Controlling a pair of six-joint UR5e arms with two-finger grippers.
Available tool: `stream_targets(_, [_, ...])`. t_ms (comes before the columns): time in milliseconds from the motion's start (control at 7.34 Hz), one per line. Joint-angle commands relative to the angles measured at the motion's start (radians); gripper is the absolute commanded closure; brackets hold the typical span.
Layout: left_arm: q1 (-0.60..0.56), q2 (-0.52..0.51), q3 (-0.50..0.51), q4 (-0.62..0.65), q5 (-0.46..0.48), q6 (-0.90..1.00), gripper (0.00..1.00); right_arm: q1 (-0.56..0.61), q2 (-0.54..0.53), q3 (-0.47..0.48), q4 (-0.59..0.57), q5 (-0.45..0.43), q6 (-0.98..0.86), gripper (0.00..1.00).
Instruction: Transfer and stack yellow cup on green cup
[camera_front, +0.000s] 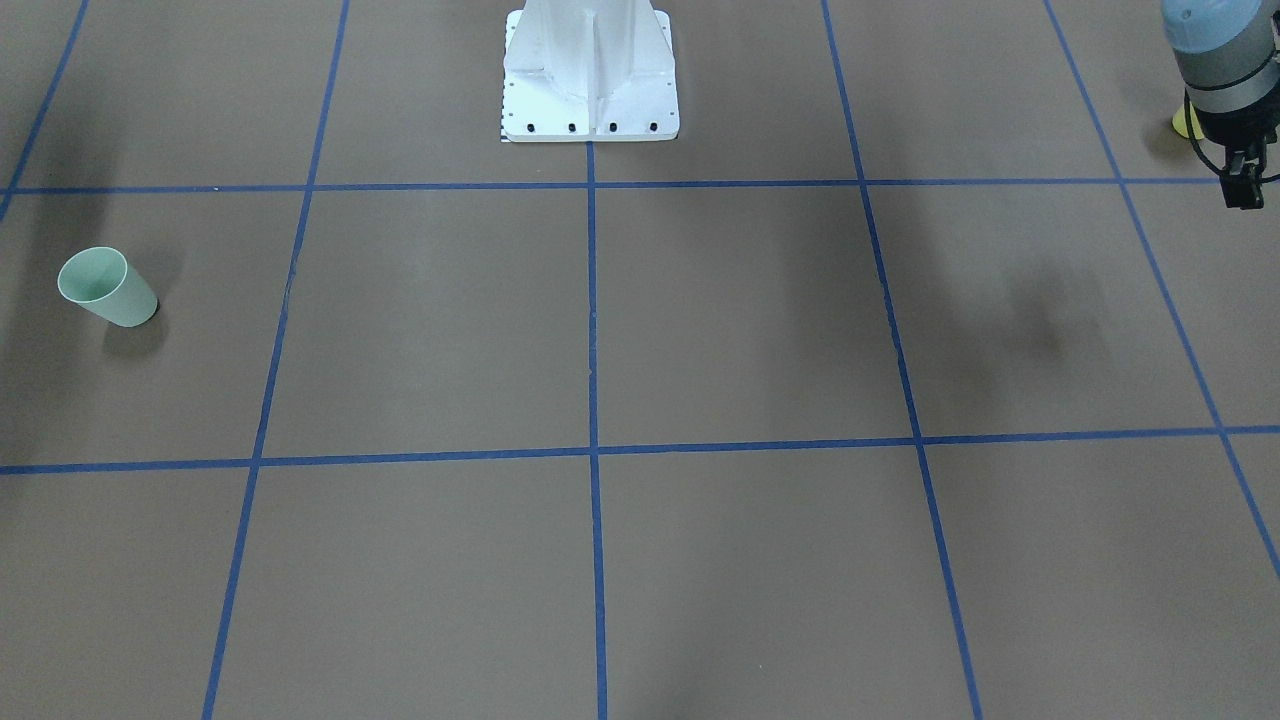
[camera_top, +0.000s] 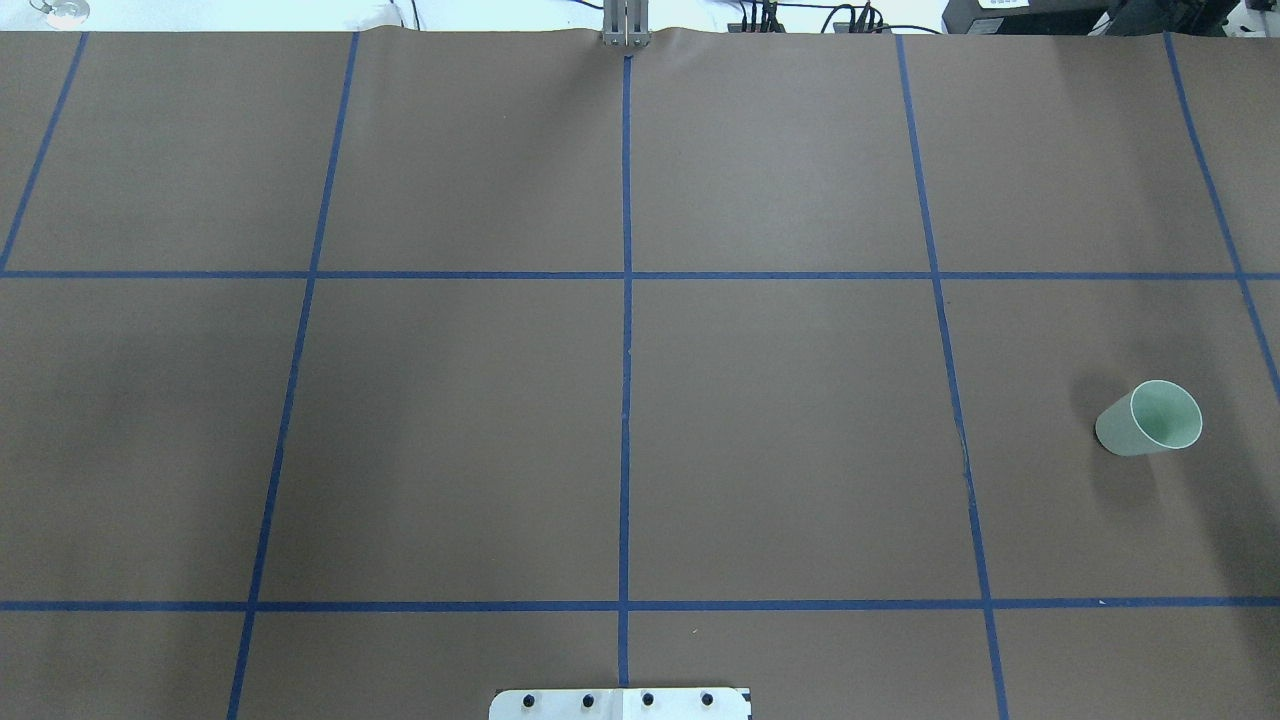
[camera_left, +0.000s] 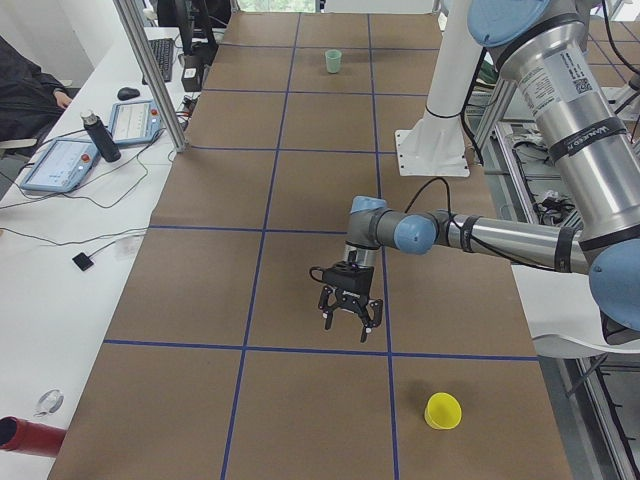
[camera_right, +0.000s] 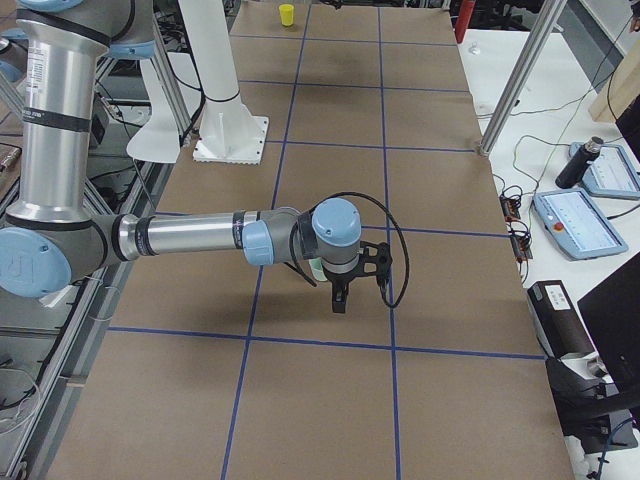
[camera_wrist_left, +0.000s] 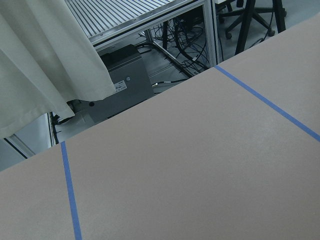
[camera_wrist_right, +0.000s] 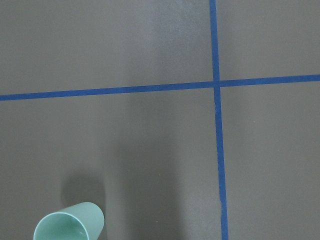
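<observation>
The yellow cup (camera_left: 443, 410) stands upright near the table's end on my left. In the front-facing view only a sliver of it (camera_front: 1186, 123) shows behind my left arm. My left gripper (camera_left: 348, 324) hangs open and empty above the table, a grid cell away from the yellow cup, and it also shows in the front-facing view (camera_front: 1245, 198). The green cup (camera_top: 1150, 418) stands upright at the far right (camera_front: 107, 287). My right gripper (camera_right: 339, 303) hovers just beside the green cup (camera_right: 315, 268). It is open. The right wrist view shows the green cup (camera_wrist_right: 69, 223) at bottom left.
The white robot pedestal (camera_front: 590, 80) stands at the table's back middle. Blue tape lines (camera_top: 626, 300) divide the brown table into squares. A side desk with tablets and a bottle (camera_left: 100, 135) runs along the operators' side.
</observation>
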Motion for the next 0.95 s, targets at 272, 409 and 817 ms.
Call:
stream_targets(272, [0.178, -0.13, 0.035, 0.349, -0.014, -0.276, 0.0, -0.003, -0.017, 0.037, 0.001, -0.004, 0.001, 0.0])
stream_targets(409, [0.208, -0.128, 0.064, 0.36, -0.033, -0.348, 0.0, -0.006, -0.015, 0.039, 0.001, -0.001, 0.001, 0.0])
stream_targets(817, [0.211, -0.118, 0.148, 0.393, -0.086, -0.477, 0.0, -0.029, 0.026, 0.037, -0.001, -0.001, 0.004, 0.0])
